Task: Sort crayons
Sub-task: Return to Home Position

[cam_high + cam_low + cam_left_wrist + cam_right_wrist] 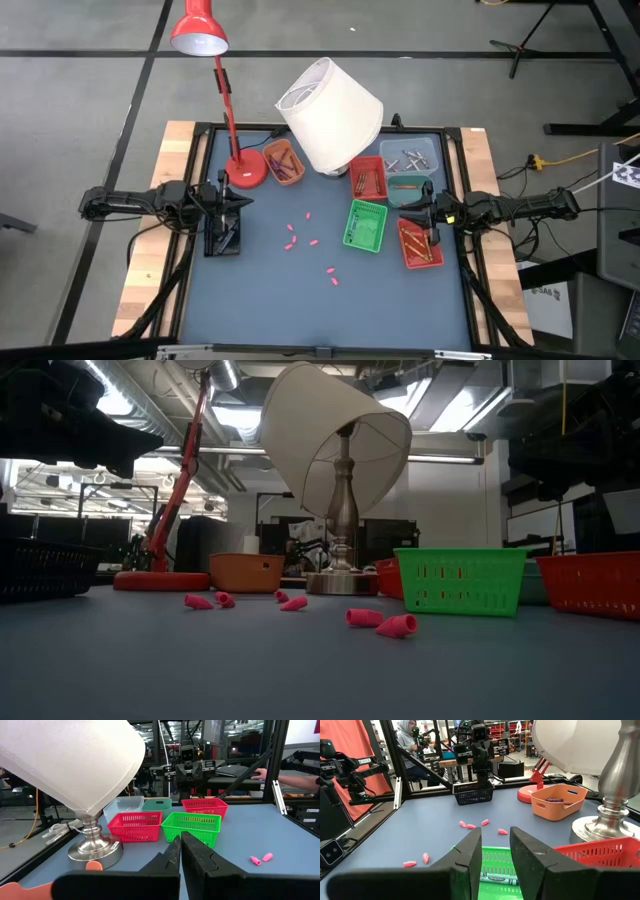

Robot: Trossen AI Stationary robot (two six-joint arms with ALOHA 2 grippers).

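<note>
Left gripper (181, 839): parked at the table's left edge by the black bin (222, 240), fingers pressed together, nothing between them.
Right gripper (495, 834): over at the right edge, hanging to the right of the green basket (460, 582), fingers apart, carrying nothing.
Pink crayons (291, 243): seven short stubs lie loose on the blue-grey table (300, 310), scattered between the black bin and the green basket.
Purple crayons (285, 166): down in the orange bin (272, 150), just beside the red desk lamp's base (245, 172).
Green crayon (497, 880): lying in the green basket, ahead of the right gripper's fingers.
Red baskets: one (135, 827) sits beside the white lamp's foot, the other (590, 588) under the right arm; both hold orange-red sticks.
Grey crayons (412, 160): in the clear tray (438, 150) at the back right.
Teal bin (405, 185): between the clear tray and the right gripper; a stick lies in it.
White lamp (330, 115): mid-back of the table, shade tilted.
</note>
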